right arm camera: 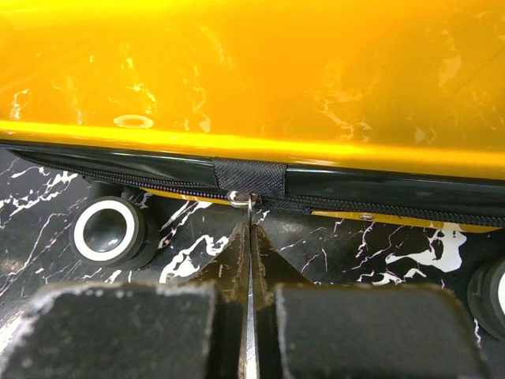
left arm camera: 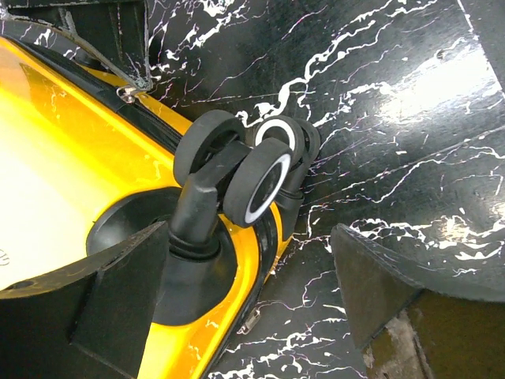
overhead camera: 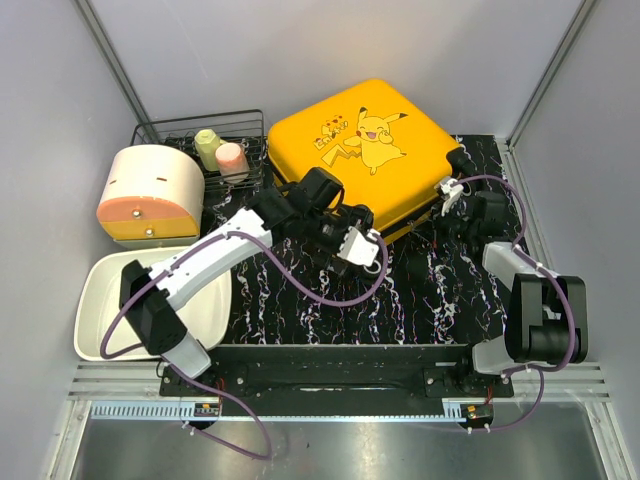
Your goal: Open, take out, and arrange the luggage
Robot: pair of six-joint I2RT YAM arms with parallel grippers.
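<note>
Black marbled tabletop bears a closed yellow hard-shell suitcase. Right wrist view alone reveals right claw pinching the zipper pull; left claw gapes empty.

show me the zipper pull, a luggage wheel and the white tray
zipper pull point(right arm camera: 241, 197): right wrist view, on its metal loop at the zip track
luggage wheel point(left arm camera: 264, 185): left wrist view, on the white-ringed face of the nearest wheel
white tray point(overhead camera: 100, 300): top external view, on its bare left inside
</note>
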